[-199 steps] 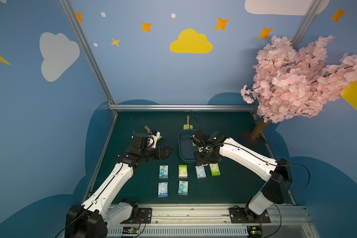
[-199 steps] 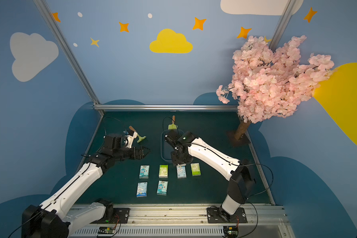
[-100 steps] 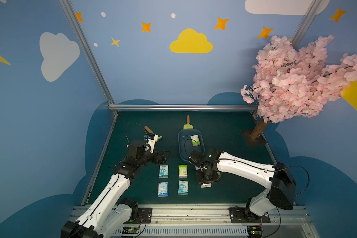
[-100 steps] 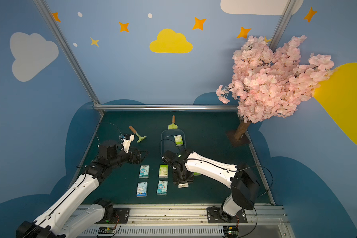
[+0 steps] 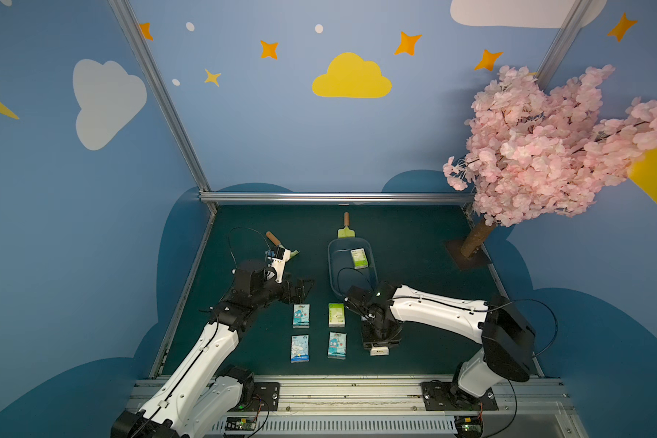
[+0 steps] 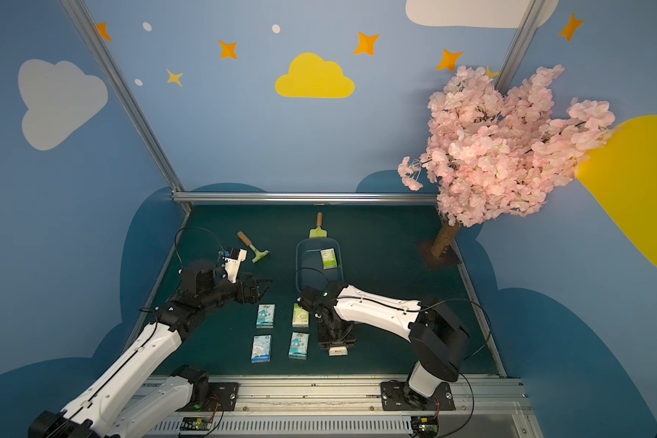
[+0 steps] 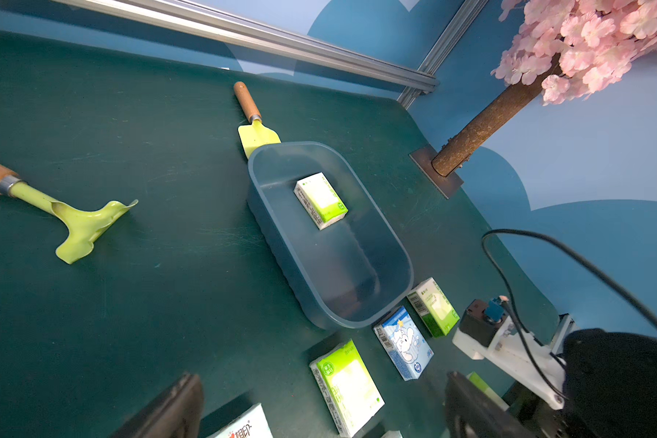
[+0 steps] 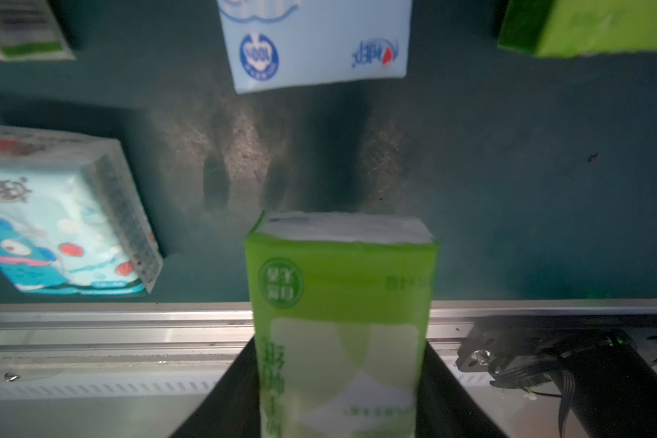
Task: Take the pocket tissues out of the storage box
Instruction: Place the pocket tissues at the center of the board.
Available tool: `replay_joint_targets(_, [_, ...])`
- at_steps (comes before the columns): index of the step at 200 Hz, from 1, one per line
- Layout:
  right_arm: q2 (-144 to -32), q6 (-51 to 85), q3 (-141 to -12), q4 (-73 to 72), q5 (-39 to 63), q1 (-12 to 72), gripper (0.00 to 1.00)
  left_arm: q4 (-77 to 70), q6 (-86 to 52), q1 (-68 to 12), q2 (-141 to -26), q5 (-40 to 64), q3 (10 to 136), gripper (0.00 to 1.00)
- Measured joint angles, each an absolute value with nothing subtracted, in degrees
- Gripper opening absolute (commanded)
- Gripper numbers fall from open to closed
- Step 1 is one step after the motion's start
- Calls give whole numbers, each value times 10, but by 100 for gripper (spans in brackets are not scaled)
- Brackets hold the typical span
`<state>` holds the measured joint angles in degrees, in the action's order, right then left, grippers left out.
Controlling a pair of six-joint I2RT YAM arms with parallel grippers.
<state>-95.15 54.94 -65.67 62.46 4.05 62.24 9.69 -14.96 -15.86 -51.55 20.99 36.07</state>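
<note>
A: What does your right claw hold?

B: My right claw (image 5: 381, 335) is clenched on a green packet (image 8: 340, 322), above the mat (image 5: 414, 246) near my base. Its long axis goes across my fingers, with a white short end pointing to 12.

A: And at 9 o'clock of it?

B: Two blue packets (image 5: 299, 348) lie flat. Behind them are a third blue packet (image 5: 301, 316) and a pale green packet (image 5: 336, 314). All have their long axes from 6 to 12.

A: Your left claw?

B: My left claw (image 5: 302, 289) is spread wide and holds nothing, just at 12 o'clock of the third blue packet.

A: The box?

B: The storage box (image 5: 334, 265) is farther, long axis 6 to 12. The boxed packet (image 5: 359, 258) lies flat in the far half, by the 3 o'clock wall, pointing almost to 12.
</note>
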Motion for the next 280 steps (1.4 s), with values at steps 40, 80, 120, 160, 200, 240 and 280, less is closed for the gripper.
replay_joint_targets(40, [-982, 537, -657, 609, 42, 619, 55, 99, -146, -159, -503, 210, 360, 100])
replay_joint_targets(80, [-997, 525, -656, 584, 53, 615, 55, 108, -141, -159, -495, 210, 359, 100])
replay_joint_targets(120, [-1014, 520, -656, 566, 61, 613, 59, 112, -136, -159, -495, 210, 359, 100])
replay_joint_targets(160, [-1017, 520, -652, 563, 65, 612, 65, 113, -132, -159, -495, 209, 359, 100])
replay_joint_targets(200, [-1017, 520, -653, 570, 64, 612, 71, 113, -131, -159, -497, 209, 359, 100])
replay_joint_targets(240, [-1014, 520, -684, 602, 53, 613, 80, 113, -130, -159, -499, 206, 359, 100])
replay_joint_targets(280, [-994, 507, -757, 651, 27, 606, 82, 113, -129, -159, -499, 196, 359, 100])
